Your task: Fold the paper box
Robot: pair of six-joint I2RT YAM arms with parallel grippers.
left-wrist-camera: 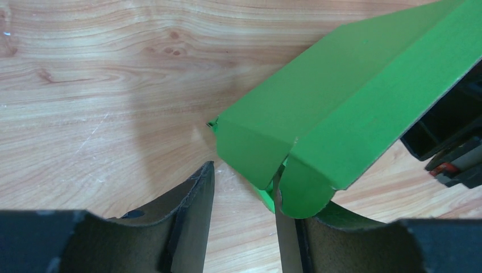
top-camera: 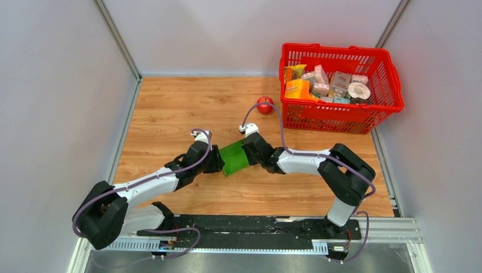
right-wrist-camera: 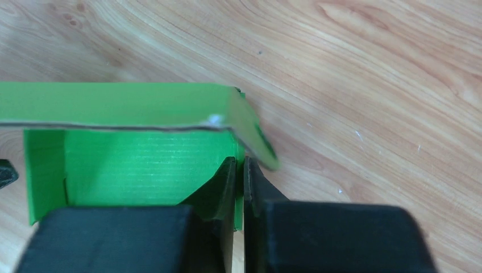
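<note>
The paper box [top-camera: 235,157], bright green and partly folded, lies on the wooden table between my two arms. My right gripper [top-camera: 250,150] holds its right end. In the right wrist view the gripper [right-wrist-camera: 240,166] is shut on a thin upright wall of the box [right-wrist-camera: 136,165], and a lid panel hangs over the open inside. My left gripper [top-camera: 218,162] is at the box's left end. In the left wrist view it [left-wrist-camera: 243,179] stands open. Its right fingertip [left-wrist-camera: 279,193] pokes into the slit between two rounded end flaps of the box [left-wrist-camera: 341,96]; nothing is pinched.
A red apple [top-camera: 264,104] sits behind the box. A red basket [top-camera: 329,114] holding several small printed packages stands at the back right. Grey walls close in the table on the left, back and right.
</note>
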